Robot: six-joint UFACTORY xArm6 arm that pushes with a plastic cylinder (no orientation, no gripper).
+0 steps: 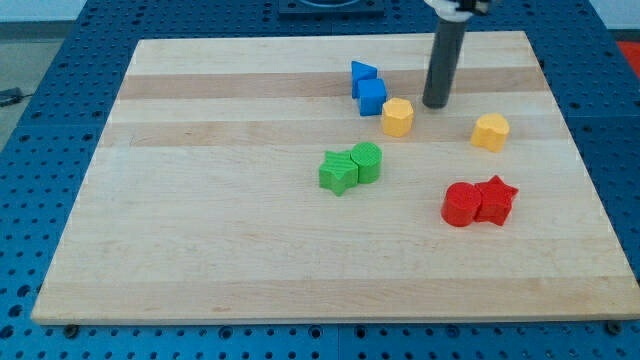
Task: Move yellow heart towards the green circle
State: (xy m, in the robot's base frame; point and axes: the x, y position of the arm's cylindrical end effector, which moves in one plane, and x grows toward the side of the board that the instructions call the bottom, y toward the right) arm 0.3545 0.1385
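The yellow heart (490, 131) lies at the board's right, apart from other blocks. The green circle (367, 161) lies near the board's middle and touches a green star (338, 172) on its left. My tip (435, 104) rests on the board between the two yellow blocks. It is to the upper left of the yellow heart and just right of a yellow pentagon (397, 117), touching neither. The green circle is well below and to the left of the tip.
A blue triangle (363, 76) and a blue cube (372, 97) sit together left of the yellow pentagon. A red circle (460, 204) and a red star (495, 199) touch each other below the yellow heart. The wooden board (200, 220) sits on a blue perforated table.
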